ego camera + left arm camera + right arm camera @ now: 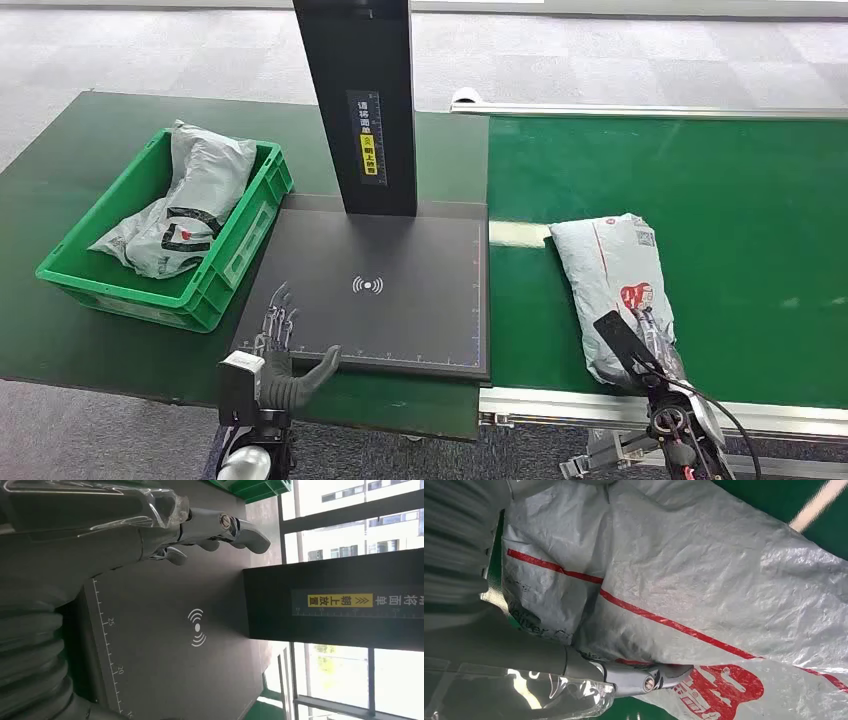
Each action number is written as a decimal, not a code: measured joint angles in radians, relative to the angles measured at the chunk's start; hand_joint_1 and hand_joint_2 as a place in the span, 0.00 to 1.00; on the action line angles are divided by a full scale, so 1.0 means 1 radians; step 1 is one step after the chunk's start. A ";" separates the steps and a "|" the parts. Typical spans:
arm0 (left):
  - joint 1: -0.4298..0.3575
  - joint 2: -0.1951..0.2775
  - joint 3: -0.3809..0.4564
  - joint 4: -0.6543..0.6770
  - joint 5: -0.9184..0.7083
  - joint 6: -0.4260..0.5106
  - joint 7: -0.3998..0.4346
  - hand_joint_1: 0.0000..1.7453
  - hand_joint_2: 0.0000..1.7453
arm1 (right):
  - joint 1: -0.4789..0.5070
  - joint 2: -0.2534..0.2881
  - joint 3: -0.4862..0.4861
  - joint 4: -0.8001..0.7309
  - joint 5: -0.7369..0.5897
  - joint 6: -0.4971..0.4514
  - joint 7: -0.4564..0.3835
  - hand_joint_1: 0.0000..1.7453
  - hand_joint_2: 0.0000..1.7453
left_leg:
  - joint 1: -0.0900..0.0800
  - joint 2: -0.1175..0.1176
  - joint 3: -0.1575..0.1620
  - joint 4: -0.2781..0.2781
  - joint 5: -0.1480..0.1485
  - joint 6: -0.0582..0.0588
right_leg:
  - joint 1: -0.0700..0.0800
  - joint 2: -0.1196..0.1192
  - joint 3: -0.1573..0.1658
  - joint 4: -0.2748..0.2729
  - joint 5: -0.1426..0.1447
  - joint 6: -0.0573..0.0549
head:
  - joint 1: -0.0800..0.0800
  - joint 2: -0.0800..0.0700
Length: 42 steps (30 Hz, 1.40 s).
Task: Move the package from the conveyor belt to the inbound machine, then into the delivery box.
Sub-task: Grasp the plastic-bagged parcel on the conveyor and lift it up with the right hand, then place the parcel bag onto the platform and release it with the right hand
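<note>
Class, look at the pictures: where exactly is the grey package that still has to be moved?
In the head view the package lies on the green conveyor belt, right of the black scanning plate, with the right hand on its near end.

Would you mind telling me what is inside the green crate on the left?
The green crate holds grey packages: one leans upright against the far wall, and at least one more lies below with a red and black mark. The crate's floor and anything beneath them is covered.
</note>
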 joint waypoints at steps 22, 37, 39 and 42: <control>0.026 0.003 0.004 -0.036 0.014 0.055 -0.021 0.00 1.00 | 0.065 -0.019 0.121 -0.346 -0.207 -0.085 -0.059 1.00 1.00 | -0.001 -0.001 -0.001 0.000 0.000 0.000 | -0.001 -0.001 0.000 0.000 0.000 0.000 | 0.000 0.000; 0.029 0.006 0.016 -0.060 0.014 0.060 -0.027 0.00 1.00 | 0.088 -0.046 0.120 -0.550 -0.220 -0.081 -0.057 1.00 1.00 | -0.001 -0.002 -0.002 0.000 0.000 0.000 | -0.001 -0.001 -0.002 0.000 0.000 0.000 | 0.000 0.000; 0.029 0.006 0.017 -0.060 0.014 0.061 -0.029 0.00 1.00 | 0.089 -0.046 0.120 -0.556 -0.220 -0.083 -0.061 1.00 1.00 | -0.001 -0.002 -0.002 0.000 0.000 0.000 | -0.001 -0.001 -0.002 0.000 0.000 0.000 | 0.000 0.000; 0.033 0.007 0.020 -0.068 0.013 0.078 -0.043 0.00 1.00 | 0.087 -0.051 0.121 -0.581 -0.224 -0.087 -0.090 1.00 1.00 | -0.001 -0.002 -0.003 0.000 0.000 0.000 | -0.001 -0.001 -0.002 0.000 0.000 0.000 | 0.000 0.000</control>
